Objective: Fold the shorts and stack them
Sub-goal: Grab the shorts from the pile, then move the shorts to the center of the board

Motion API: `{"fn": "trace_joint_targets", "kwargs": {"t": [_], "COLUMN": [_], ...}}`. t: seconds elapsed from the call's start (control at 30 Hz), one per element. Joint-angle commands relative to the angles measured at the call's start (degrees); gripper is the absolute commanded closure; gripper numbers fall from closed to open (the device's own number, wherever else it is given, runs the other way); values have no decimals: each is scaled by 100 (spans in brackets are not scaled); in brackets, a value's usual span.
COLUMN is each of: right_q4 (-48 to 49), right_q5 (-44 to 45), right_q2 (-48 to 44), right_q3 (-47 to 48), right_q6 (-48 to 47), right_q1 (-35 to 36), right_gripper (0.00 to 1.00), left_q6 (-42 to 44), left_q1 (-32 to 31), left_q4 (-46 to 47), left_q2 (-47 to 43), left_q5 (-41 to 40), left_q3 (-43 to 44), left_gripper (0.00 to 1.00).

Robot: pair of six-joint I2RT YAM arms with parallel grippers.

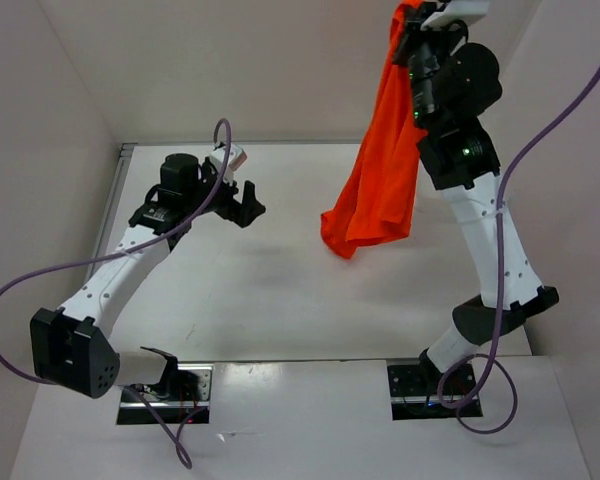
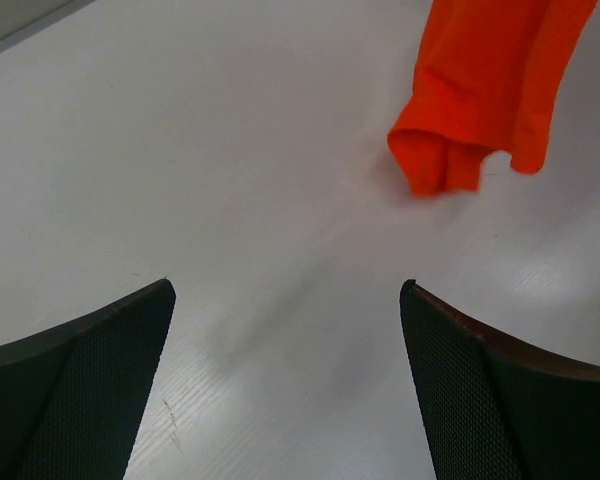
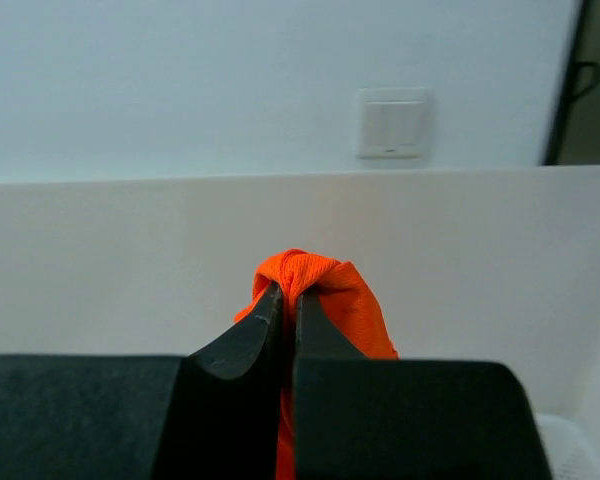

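Note:
The orange-red shorts [image 1: 380,160] hang in the air from my right gripper [image 1: 412,22], which is raised high at the top right and shut on a bunch of their fabric [image 3: 315,280]. Their lower end dangles just above the white table. In the left wrist view that hanging end [image 2: 480,90] shows at the upper right, well beyond my fingers. My left gripper [image 1: 248,206] hovers over the table's left-middle, open wide, with nothing between its fingers [image 2: 480,390].
White walls [image 1: 40,150] enclose the table on the left, back and right. A purple cable [image 1: 110,258] loops off the left arm and another [image 1: 570,95] off the right arm. A light switch [image 3: 392,123] sits on the far wall.

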Motion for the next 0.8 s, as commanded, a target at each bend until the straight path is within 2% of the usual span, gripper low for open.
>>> {"fn": "trace_joint_targets", "kwargs": {"t": [0.0,0.07,0.17,0.27,0.33,0.37,0.47,0.53,0.6,0.67,0.73,0.77], "right_q4": [-282,-512,-1248,-1803,-1988,-1989,-2050,-1797,-1130,-821,-1029,-1222], "right_q5": [-441,-441,-380,-458,-607,-817,-724,-207,-116,-667,-1290,-2320], "right_q2": [524,709,1131,1343,1413,1413,1274,1063,712,465,219,218], "right_q3": [243,242,373,313,129,-81,-819,-1592,-2602,-3557,-4053,-4447], "right_q6": [430,811,2010,2611,3007,3112,3245,2521,1738,755,470,259], "right_q1": [451,591,592,645,768,768,768,768,768,768,768,768], "right_gripper": [100,100,100,100,94,70,14,4,4,4,2,1], "left_q6": [23,23,23,23,23,23,23,23,23,23,23,23], "left_q1": [-5,187,486,549,549,549,549,549,549,549,549,549], "left_q4": [149,78,78,-44,-97,-97,-97,-97,-97,-45,-45,-45], "left_q2": [-436,-569,-631,-684,-614,-561,-508,-508,-578,-639,-701,-753], "left_q5": [-321,-322,-375,-323,-322,-261,-112,-111,-111,-111,-111,-59], "left_q3": [-91,-144,-144,-83,-21,-21,-196,-390,-609,-741,-899,-900], "left_gripper": [0,0,0,0,0,0,0,0,0,0,0,0]}}
